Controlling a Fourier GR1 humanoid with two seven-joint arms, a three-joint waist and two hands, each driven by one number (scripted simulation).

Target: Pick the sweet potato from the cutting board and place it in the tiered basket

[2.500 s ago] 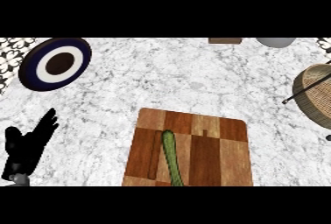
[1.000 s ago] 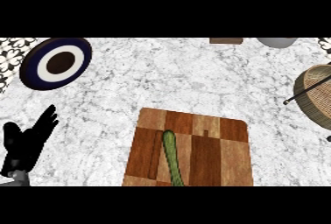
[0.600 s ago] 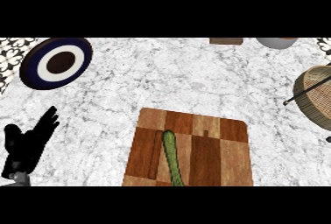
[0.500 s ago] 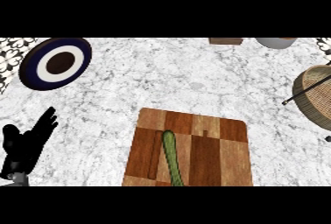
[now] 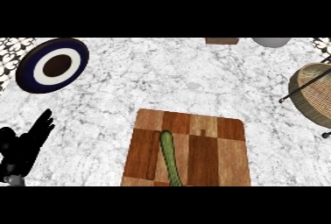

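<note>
A long, thin green vegetable point(image 5: 170, 158) lies lengthwise on the wooden cutting board point(image 5: 207, 148) at the lower middle; its near end runs out of view. No orange sweet potato shows. The woven tiered basket point(image 5: 315, 97) stands at the right edge, partly cut off. My left hand point(image 5: 24, 146) rests at the lower left, fingers straight and pointing up, well left of the board and holding nothing. My right hand is out of view.
A dark blue plate point(image 5: 51, 64) with a white ring sits at the far left. A brown box point(image 5: 222, 40) and a grey bowl point(image 5: 270, 41) stand along the far edge. Patterned tiles show at both top corners.
</note>
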